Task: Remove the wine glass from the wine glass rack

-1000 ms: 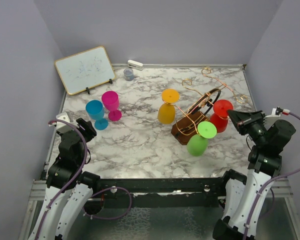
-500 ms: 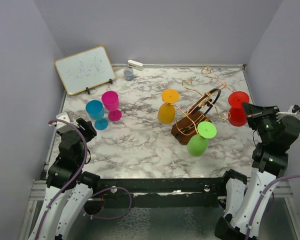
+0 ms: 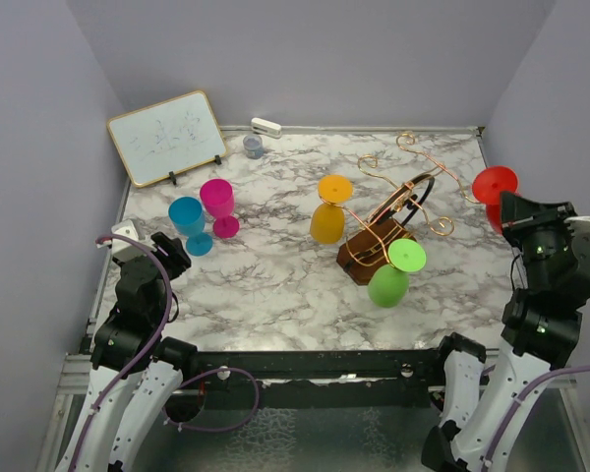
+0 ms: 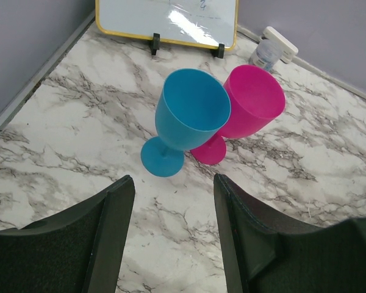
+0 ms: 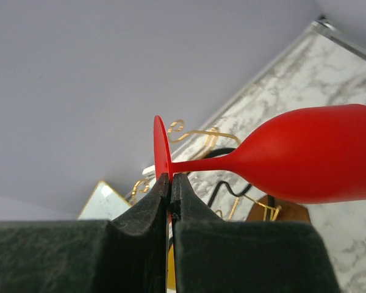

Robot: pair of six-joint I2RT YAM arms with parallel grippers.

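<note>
The copper wire wine glass rack (image 3: 398, 211) stands right of the table's middle on its brown wooden base (image 3: 362, 258). An orange glass (image 3: 329, 209) and a green glass (image 3: 393, 272) hang from it upside down. My right gripper (image 3: 506, 204) is shut on the foot of a red wine glass (image 3: 494, 185), held off the rack at the right edge of the table. In the right wrist view the jaws (image 5: 170, 186) pinch the glass's flat foot and the red bowl (image 5: 317, 160) points right. My left gripper (image 4: 174, 195) is open and empty, near a blue glass (image 4: 186, 119).
A blue glass (image 3: 189, 222) and a pink glass (image 3: 219, 205) stand upright at the left. A small whiteboard (image 3: 167, 136) leans at the back left, with a small grey cup (image 3: 253, 147) and a white object (image 3: 265, 127) by the back wall. Walls close both sides.
My right gripper has carried the red glass up and to the right, away from the rack. The left arm has not moved.
</note>
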